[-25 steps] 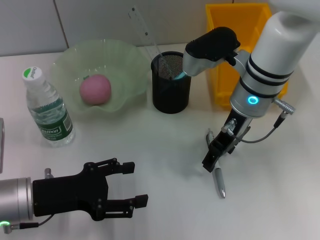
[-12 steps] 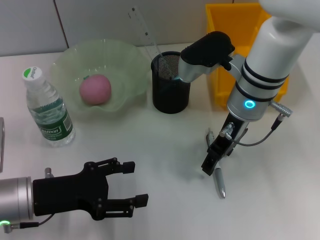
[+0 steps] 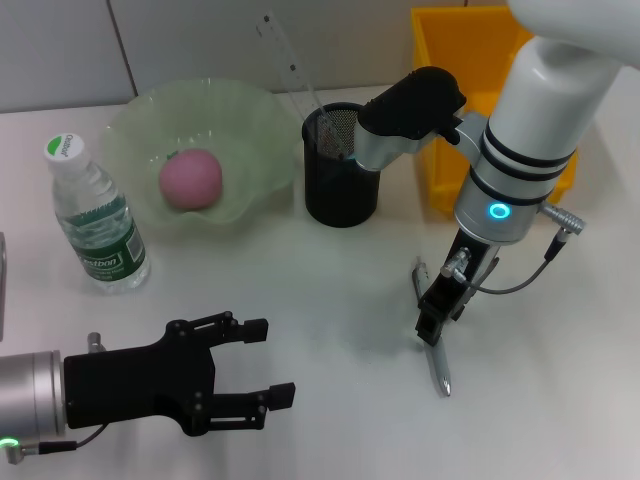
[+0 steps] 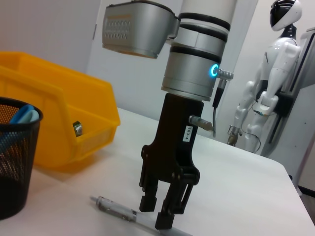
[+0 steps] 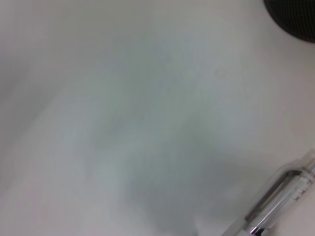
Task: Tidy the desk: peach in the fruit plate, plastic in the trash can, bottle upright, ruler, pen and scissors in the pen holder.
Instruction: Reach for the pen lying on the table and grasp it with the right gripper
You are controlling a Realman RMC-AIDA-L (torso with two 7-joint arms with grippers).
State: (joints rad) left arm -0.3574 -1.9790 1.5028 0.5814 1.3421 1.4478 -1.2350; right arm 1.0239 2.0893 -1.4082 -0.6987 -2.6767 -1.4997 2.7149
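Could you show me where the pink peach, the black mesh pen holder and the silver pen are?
Pink peach (image 3: 191, 179): head view, middle of the fruit.
Black mesh pen holder (image 3: 342, 195): head view, front wall.
Silver pen (image 3: 440, 370): head view, lower barrel on the table.

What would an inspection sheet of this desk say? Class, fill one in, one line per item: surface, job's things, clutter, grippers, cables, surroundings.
Surface: white desk, bare in the middle.
Job's things: peach in the green fruit plate; bottle upright; ruler standing in the black mesh pen holder; pen lying flat on the desk; yellow bin behind.
Clutter: nothing seen.
Grippers: right gripper just above the pen, fingers still mostly open; left gripper open, low at the near edge, holding nothing.
Cables: grey cable looping off the right wrist.
Surroundings: white humanoid robot standing beyond the desk.
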